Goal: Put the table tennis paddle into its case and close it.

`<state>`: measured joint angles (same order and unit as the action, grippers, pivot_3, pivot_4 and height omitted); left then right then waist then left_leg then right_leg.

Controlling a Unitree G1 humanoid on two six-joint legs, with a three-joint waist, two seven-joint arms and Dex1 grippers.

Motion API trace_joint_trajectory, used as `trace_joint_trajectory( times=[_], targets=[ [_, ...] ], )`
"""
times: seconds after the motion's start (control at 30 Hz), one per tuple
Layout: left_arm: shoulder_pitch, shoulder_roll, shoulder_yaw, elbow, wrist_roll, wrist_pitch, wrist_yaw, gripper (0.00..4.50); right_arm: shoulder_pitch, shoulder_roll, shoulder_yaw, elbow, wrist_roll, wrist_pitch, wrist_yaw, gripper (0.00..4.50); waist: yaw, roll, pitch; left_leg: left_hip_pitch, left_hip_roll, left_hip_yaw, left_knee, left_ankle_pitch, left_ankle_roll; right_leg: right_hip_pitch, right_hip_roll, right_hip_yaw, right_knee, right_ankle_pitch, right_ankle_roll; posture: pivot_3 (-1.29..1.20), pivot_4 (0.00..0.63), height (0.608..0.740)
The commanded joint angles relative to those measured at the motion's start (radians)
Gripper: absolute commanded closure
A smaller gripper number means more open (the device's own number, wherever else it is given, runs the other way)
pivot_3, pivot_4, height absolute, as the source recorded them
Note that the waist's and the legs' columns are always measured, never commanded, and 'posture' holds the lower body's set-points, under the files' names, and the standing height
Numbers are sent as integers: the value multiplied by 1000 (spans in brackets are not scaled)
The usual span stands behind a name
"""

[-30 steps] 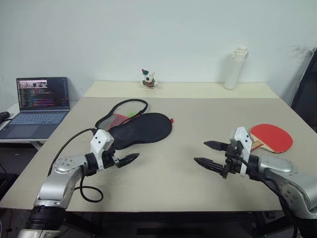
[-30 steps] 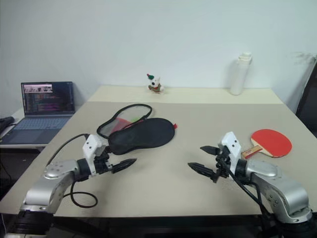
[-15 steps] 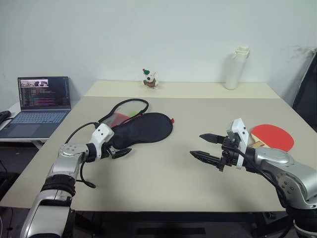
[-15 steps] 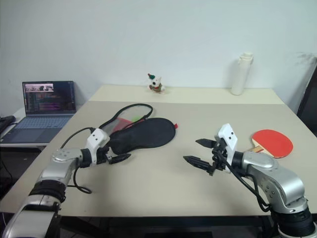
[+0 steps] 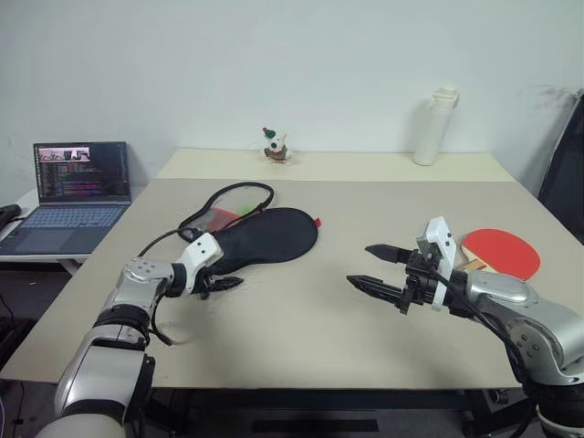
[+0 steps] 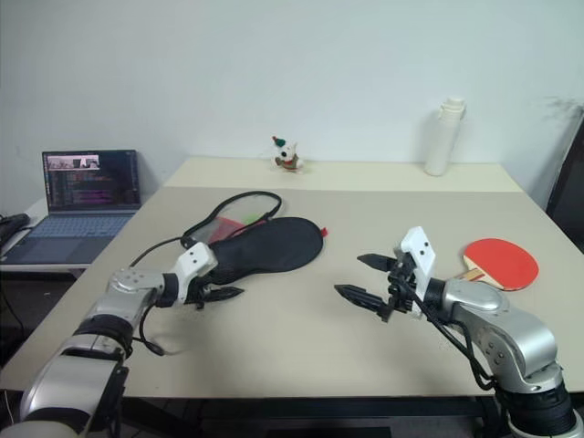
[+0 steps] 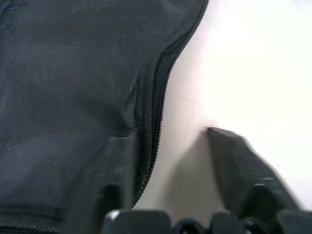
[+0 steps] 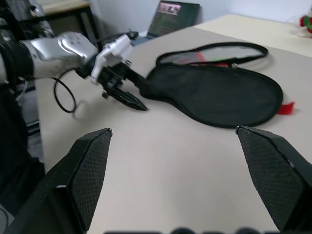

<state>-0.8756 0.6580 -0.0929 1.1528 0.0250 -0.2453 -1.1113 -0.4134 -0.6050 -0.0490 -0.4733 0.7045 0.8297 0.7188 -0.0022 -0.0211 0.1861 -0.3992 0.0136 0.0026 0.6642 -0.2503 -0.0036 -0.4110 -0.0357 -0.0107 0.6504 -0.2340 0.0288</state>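
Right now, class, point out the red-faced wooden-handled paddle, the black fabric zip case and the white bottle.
paddle (image 5: 500,252), left eye view, red rubber face.
case (image 5: 269,235), left eye view, black fabric middle.
bottle (image 6: 442,137), right eye view, body.

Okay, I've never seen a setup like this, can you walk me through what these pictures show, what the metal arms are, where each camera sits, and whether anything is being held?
This is a humanoid robot with two metal arms, each ending in a gripper of two black fingers. Two pictures come from cameras in its head, looking down over a beige table. The other two come from cameras on its wrists, looking along the fingers.

On the table lie a black zip case, unzipped at its far end, and a table tennis paddle with a red face. Farther back stand a small toy figure and a white bottle. A laptop sits on a side desk.

The left gripper is at the near edge of the case, one finger on the fabric, one on the table; I cannot tell if it grips yet. The right gripper hangs open above the table, holding nothing.
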Motion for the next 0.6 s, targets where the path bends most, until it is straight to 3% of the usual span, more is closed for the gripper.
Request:
trace_joint_trajectory(
  times=[0.03, 0.13, 0.33, 0.6],
  targets=[
    [-2, 3, 4, 25, 20, 6, 4, 3506, -49, -62, -7, -48, 27, -7, 66, 0, 0, 0, 0, 0, 0, 0, 0, 0, 0, 0, 0, 0, 0, 0, 0, 0, 150, 740],
    [0, -2, 12, 26, 14, 13, 4, 4450, -80, -92, 7, -23, 9, -20, 93, 0, 0, 0, 0, 0, 0, 0, 0, 0, 0, 0, 0, 0, 0, 0, 0, 0, 150, 740],
    [20, -40, 45, -50, -36, 71, -26, 4450, -89, -99, 10, -6, 3, -28, 102, 0, 0, 0, 0, -1, 0, 0, 0, 0, 0, 0, 0, 0, -1, 0, 0, 0, 150, 740],
    [187, -232, 42, -693, -179, 519, 63, 4450, -31, -144, -34, 4, -6, -40, 122, 0, 13, -1, 1, -3, -3, 0, 1, 0, 0, 0, -3, 0, -4, 4, -2, 0, 150, 740]
  ],
)
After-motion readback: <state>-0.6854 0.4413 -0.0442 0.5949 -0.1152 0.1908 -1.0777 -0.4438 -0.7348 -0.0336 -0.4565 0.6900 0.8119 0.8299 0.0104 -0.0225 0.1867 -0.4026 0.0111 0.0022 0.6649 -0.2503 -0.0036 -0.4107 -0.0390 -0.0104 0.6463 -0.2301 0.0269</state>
